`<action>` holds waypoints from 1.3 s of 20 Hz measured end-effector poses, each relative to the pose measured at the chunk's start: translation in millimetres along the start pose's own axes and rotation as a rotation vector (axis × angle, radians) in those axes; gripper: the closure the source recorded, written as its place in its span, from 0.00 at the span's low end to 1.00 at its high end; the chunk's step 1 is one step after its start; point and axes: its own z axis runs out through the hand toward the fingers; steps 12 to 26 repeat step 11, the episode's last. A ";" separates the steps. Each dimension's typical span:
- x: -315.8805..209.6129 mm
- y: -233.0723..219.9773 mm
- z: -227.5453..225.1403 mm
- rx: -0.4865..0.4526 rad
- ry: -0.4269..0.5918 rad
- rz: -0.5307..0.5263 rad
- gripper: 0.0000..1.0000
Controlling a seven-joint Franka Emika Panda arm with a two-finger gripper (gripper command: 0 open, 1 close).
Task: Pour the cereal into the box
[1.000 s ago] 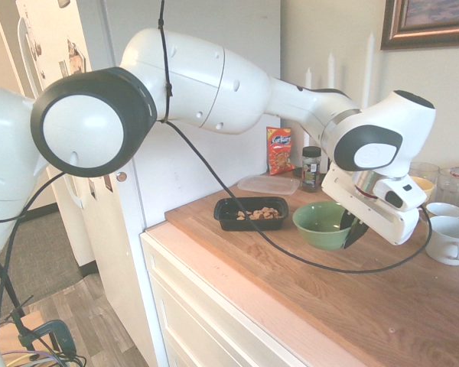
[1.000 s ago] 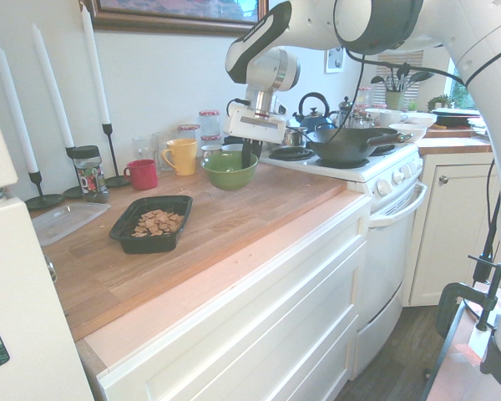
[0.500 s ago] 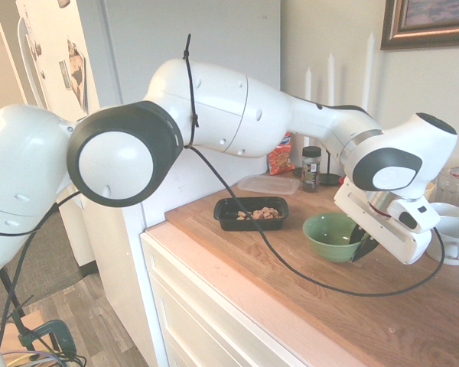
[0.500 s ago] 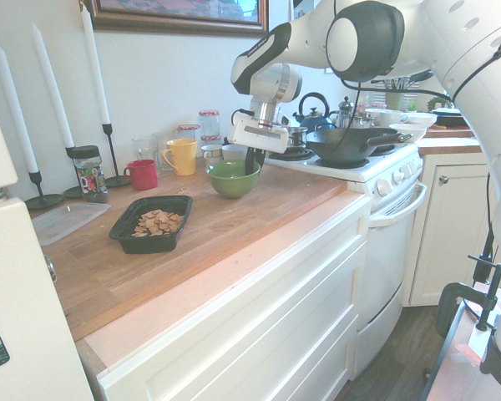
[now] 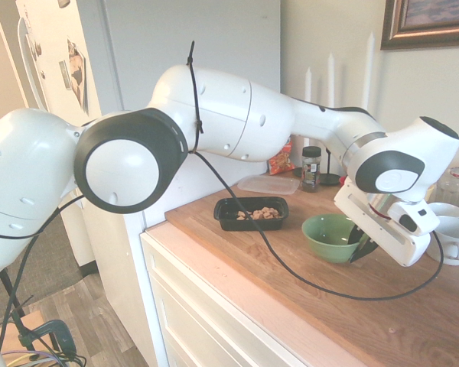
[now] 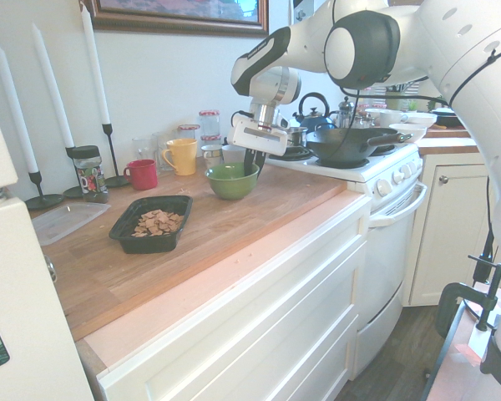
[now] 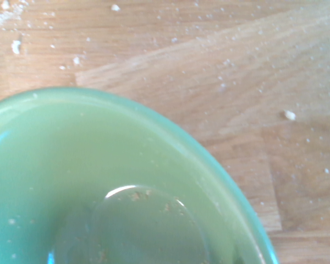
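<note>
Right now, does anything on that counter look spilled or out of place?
Only crumbs: pale specks lie scattered on the wooden counter beside the green bowl, plain in the wrist view. The bowl sits upright, nearly empty. The cereal lies inside the black box, none around it.

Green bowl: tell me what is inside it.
The green bowl holds only a few crumbs on its bottom; no cereal pieces show. The hand covers part of the rim. The cereal lies in the black box.

Wooden countertop (image 6: 234,225) bearing box (image 6: 151,224), bowl (image 6: 231,180)
</note>
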 end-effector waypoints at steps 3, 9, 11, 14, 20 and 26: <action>-3.0 -6.8 -5.9 -0.018 0.020 -0.009 0.00; -30.7 -35.3 -43.2 -0.104 0.136 -0.062 0.00; -48.5 -47.0 -66.0 -0.124 0.187 -0.080 0.00; -48.5 -47.0 -66.0 -0.124 0.187 -0.080 0.00; -48.5 -47.0 -66.0 -0.124 0.187 -0.080 0.00; -48.5 -47.0 -66.0 -0.124 0.187 -0.080 0.00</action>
